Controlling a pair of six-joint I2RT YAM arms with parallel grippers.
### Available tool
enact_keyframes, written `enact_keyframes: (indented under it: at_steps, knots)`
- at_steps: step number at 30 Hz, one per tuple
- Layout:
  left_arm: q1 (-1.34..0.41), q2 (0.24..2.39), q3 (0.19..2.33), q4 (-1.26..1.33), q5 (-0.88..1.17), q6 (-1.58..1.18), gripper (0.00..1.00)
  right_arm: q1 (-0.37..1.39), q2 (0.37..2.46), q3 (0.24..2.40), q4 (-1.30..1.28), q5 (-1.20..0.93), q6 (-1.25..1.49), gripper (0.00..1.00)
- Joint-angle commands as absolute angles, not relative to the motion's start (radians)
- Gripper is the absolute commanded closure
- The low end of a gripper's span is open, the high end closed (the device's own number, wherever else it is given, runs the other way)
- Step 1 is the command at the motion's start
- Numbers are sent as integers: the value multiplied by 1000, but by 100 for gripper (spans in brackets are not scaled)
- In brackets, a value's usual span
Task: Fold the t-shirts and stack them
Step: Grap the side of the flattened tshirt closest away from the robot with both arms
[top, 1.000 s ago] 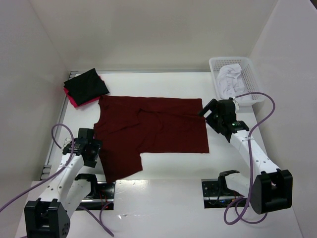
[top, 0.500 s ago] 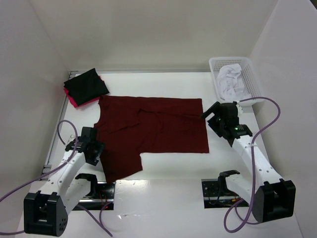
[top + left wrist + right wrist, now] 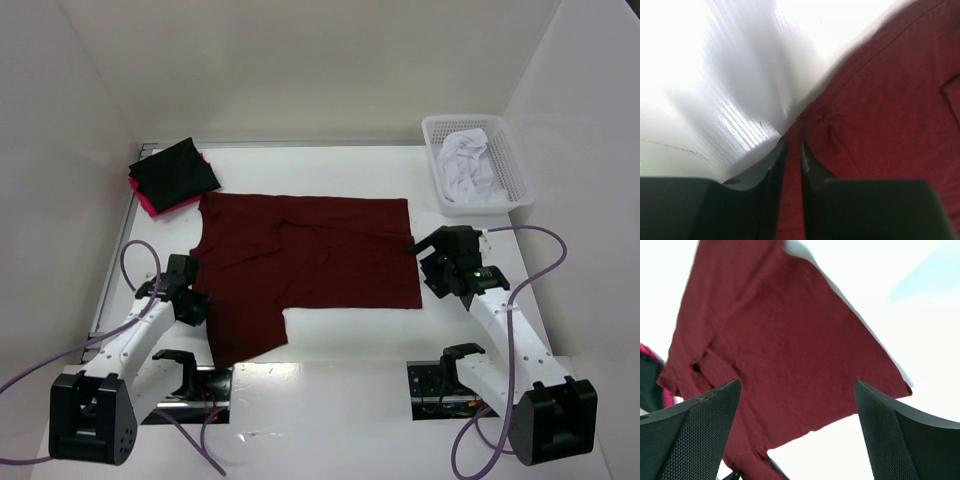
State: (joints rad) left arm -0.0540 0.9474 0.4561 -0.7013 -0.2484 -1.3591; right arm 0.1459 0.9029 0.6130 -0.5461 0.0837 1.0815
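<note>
A large dark maroon t-shirt (image 3: 310, 260) lies spread flat in the middle of the white table (image 3: 340, 335), one sleeve flap hanging toward the near edge. My left gripper (image 3: 196, 306) is at the shirt's left edge. In the left wrist view its jaws (image 3: 792, 146) are nearly together with a puckered fold of the maroon cloth (image 3: 880, 100) pinched between them. My right gripper (image 3: 424, 256) hovers at the shirt's right edge, jaws wide apart. The right wrist view shows the right gripper (image 3: 796, 383) with nothing between its jaws, above the maroon cloth (image 3: 770, 340). A folded black t-shirt (image 3: 176, 170) rests on a folded pink one (image 3: 150, 205) at the back left.
A white mesh basket (image 3: 516, 178) holding crumpled white cloth (image 3: 468, 166) stands at the back right. White walls enclose the table on three sides. Purple cables loop beside both arms.
My left gripper has closed on the shirt's left edge. My right arm has drawn back toward the near side, ending beside the shirt's right edge with its jaws still wide.
</note>
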Motion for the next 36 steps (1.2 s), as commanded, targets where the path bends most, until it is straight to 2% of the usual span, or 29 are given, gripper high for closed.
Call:
enact_keyframes:
  at_steps: [1, 4, 27, 33, 36]
  knots:
    - [-57, 965, 482, -693, -245, -1350, 85, 138, 897, 583, -579, 92, 1132, 2]
    - [-57, 965, 482, -693, -245, -1351, 100, 138, 887, 582, -614, 101, 1132, 5]
    - [-57, 877, 463, -693, -245, -1390, 100, 177, 857, 472, -738, 15, 1212, 15]
    - [-57, 854, 471, -693, -245, -1379, 100, 214, 988, 492, -705, 44, 1190, 19]
    - [-57, 851, 472, -693, -245, -1379, 100, 224, 991, 492, -695, 56, 1198, 22]
